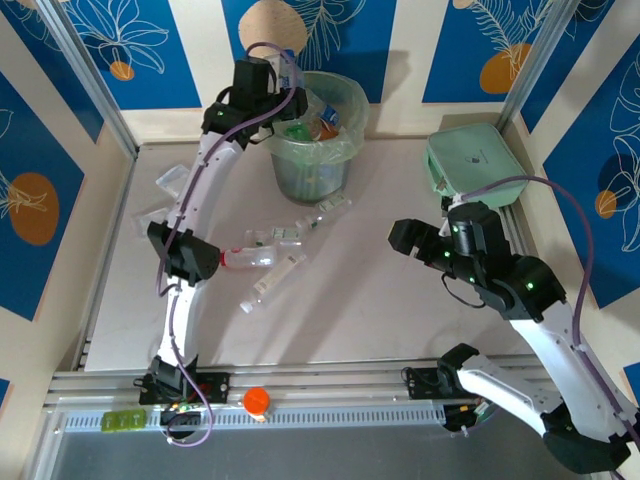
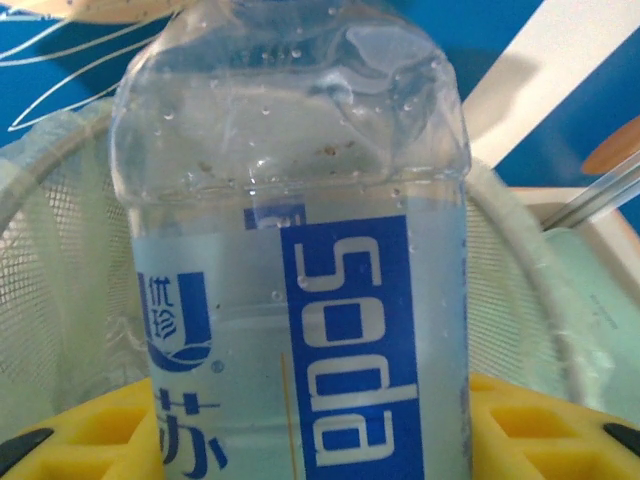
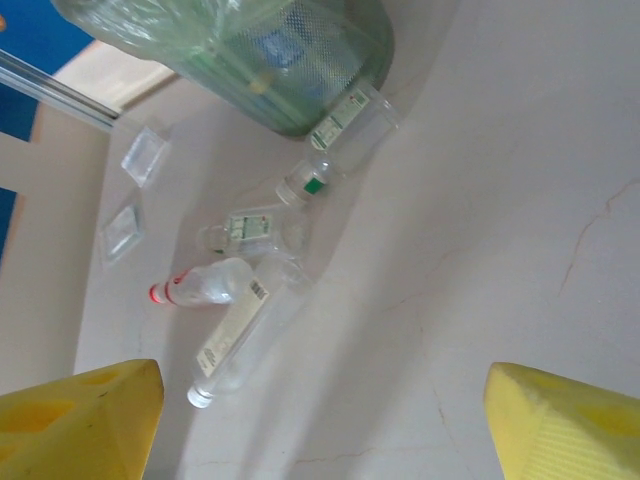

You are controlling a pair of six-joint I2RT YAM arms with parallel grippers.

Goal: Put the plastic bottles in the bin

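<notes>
Two end effectors noted, left first. Left end effector [image 1: 268, 80] is letting go of a clear bottle with a blue label [image 2: 300, 300], its yellow fingers [image 2: 90, 440] opening on either side of the bottle's lower body. The label reads "soda" in white on blue, and droplets cling inside the clear upper wall. The bottle sits at the left rim of the bin [image 1: 350, 98], a round pale green wastebasket with a thin bag liner, standing at the far middle of the table [image 1: 400, 320]. Several bottles already lie inside the bin [image 1: 315, 130], green and orange among them. Right end effector [image 3: 325, 425] hangs above the right half of the table with its jaws apart and nothing between the pads. Below it, loose bottles lie near the bin's base: a clear tube-shaped bottle [image 3: 350, 115] touching the base, a small green-labelled bottle [image 3: 310, 183] just beside it, a red-capped bottle [image 3: 205, 285] and a long clear bottle [image 3: 235, 335] lying close together. Two flat clear trays [image 3: 145, 155] rest further left. A mint green box [image 1: 470, 165] sits at the far right corner.
</notes>
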